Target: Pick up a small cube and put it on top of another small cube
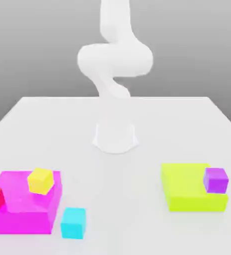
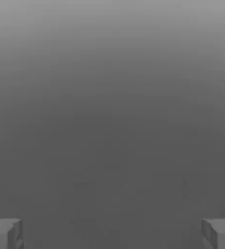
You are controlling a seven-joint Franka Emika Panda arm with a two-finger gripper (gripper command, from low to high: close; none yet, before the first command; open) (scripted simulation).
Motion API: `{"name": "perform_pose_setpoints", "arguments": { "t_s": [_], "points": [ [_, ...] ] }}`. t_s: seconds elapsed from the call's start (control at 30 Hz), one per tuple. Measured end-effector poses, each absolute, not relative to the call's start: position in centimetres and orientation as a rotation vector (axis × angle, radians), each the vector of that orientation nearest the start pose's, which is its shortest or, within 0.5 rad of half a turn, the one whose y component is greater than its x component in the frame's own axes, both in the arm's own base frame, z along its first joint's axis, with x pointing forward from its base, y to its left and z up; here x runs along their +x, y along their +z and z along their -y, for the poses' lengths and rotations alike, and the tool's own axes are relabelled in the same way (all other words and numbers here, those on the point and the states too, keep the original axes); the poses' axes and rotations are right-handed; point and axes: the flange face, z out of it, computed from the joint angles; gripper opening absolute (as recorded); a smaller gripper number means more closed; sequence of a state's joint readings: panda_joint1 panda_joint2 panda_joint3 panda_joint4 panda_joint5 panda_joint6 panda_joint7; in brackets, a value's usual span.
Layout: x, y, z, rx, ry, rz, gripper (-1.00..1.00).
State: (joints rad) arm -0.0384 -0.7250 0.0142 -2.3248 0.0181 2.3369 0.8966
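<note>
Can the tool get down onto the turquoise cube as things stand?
Probably yes. The turquoise cube sits alone on the table, just beside the magenta slab, with nothing on top of it. The tool has its fingers wide apart and holds nothing.

1. Arm (image 1: 115, 60): plain white, smooth rounded tube links, no markings/cables.
2. Base (image 1: 115, 137): white round disc/cylinder.
3. End effector (image 2: 112, 233) fingers (image 2: 5, 233): grey, blocky, square-edged w/ white patches at outer top corners.

The gripper (image 2: 112, 233) fingers (image 2: 5, 234) stand wide apart against plain grey.
</note>
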Motion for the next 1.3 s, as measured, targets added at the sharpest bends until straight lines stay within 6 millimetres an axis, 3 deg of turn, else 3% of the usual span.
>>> {"name": "perform_pose_setpoints", "arguments": {
  "t_s": [0.23,0.5,0.7,0.93,1.13,1.17,1.3],
  "points": [
    [43.8,56.5,3.2,-2.203,-0.663,-1.666,0.0],
    [46.9,43.0,6.3,-1.897,-0.391,-2.166,0.0],
    [46.4,32.9,8.4,-1.597,-0.21,-2.516,0.0],
    [43.1,21.7,10.2,-1.171,-0.03,-2.885,0.0],
    [42.3,14.5,10.4,-1.087,0.0,-2.947,0.0],
    [42.3,13.6,10.4,-1.086,0.0,-2.948,-1.0],
    [42.3,13.6,10.4,-1.086,-0.001,-2.946,-1.0]
  ]
}}
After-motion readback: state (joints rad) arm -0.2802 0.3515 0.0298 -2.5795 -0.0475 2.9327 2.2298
